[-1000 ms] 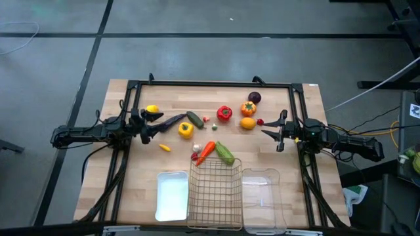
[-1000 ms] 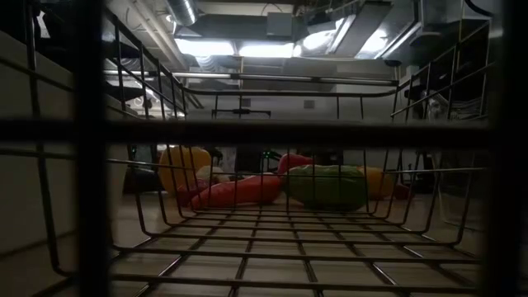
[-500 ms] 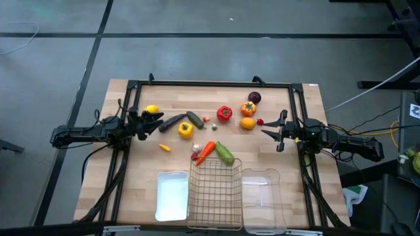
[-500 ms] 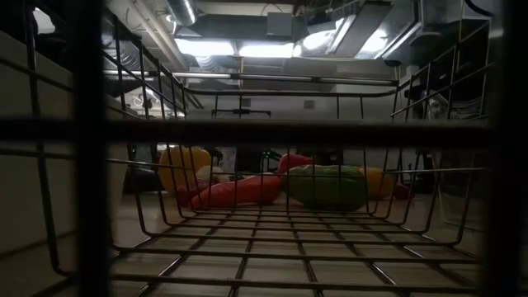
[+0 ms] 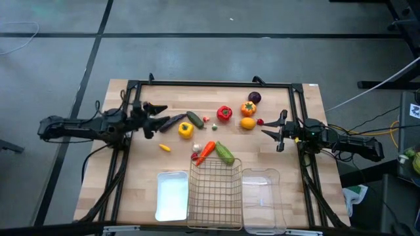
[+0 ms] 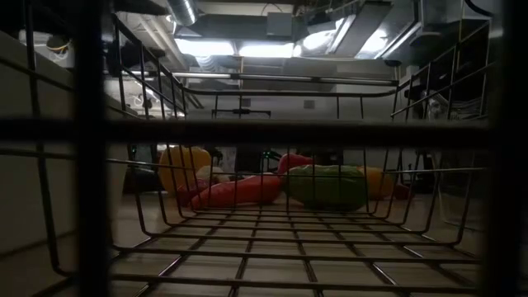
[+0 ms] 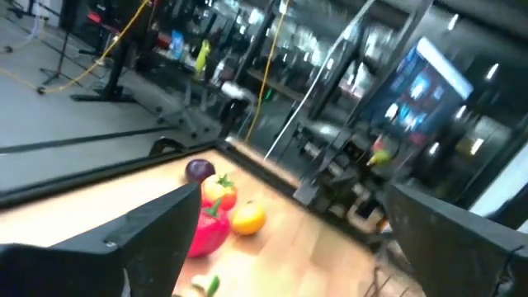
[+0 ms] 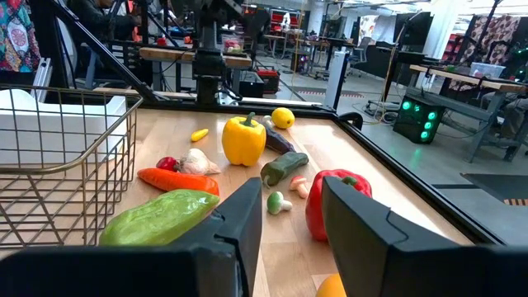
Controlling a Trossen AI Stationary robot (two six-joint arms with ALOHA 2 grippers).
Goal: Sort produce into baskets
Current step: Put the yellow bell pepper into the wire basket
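Note:
The produce lies scattered across the far half of the wooden table: red pepper (image 5: pixel 224 113), orange (image 5: pixel 247 122), yellow pepper (image 5: pixel 186 130), dark eggplant (image 5: pixel 172 122), carrot (image 5: pixel 206 151), green cucumber (image 5: pixel 224 153). The lemon (image 8: pixel 283 117) shows only in the right wrist view. Three baskets stand in a row at the near edge: white tray (image 5: pixel 172 195), wire basket (image 5: pixel 215 193), clear bin (image 5: pixel 262 200). My left gripper (image 5: pixel 157 118) hangs open above the table's left side, just left of the eggplant. My right gripper (image 5: pixel 270 128) rests at the right, partly open around nothing.
A black frame (image 5: pixel 210 84) runs around the table's far and side edges. Small pieces lie among the produce: a yellow bit (image 5: pixel 165 148) and a red ball (image 5: pixel 260 121). Bare wood lies between the two arms' bases and the baskets.
My left gripper has risen higher above the table and stays open. In the high view it now covers the lemon that lay beside it. My right arm and the produce have kept still.

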